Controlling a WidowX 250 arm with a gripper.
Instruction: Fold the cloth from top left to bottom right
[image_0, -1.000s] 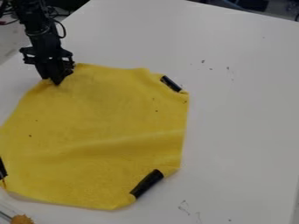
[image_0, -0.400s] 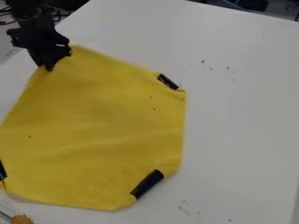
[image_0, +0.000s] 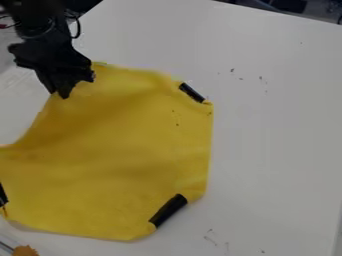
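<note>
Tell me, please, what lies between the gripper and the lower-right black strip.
The camera view shows a stretch of yellow cloth between the gripper and that black strip.

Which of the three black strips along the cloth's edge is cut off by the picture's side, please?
The left strip; the upper-right strip and bottom strip are fully in view.

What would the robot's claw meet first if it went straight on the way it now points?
The claw points down, its tips at the upper left of the yellow cloth, so that comes first, then probably the white table beneath; how high it hangs is unclear.
</note>
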